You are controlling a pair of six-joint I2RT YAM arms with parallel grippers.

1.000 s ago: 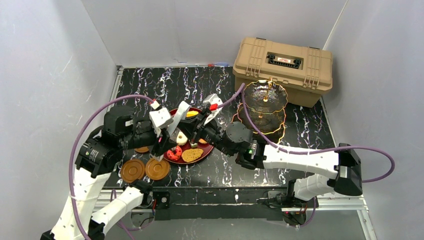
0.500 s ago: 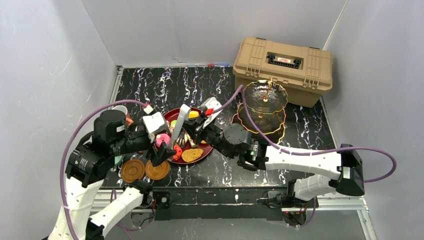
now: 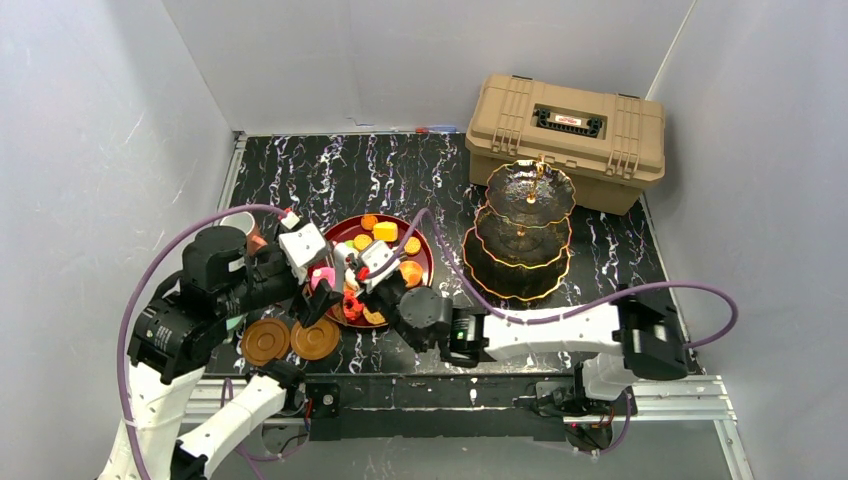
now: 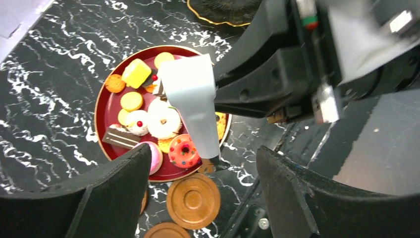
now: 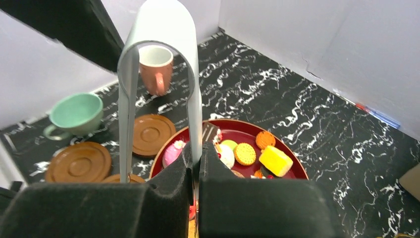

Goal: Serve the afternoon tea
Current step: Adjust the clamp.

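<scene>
Left wrist view: my left end effector [image 4: 203,151] is spread wide and closing around the metal tongs [image 4: 190,99], so the handover isn't done yet. The right end effector [image 5: 197,153] is clamped tight on one tong leg, its arm stretched high across the desk above the red tray [image 3: 428,262] of pastries [image 3: 385,232]. The tiered stand [image 3: 528,235] holds nothing yet.

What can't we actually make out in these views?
- Teal cup: top view, largely hidden under the left arm.
- Tongs tips: right wrist view, hidden behind the right jaws.
- Tiered stand: left wrist view, cut off by the top edge.
</scene>
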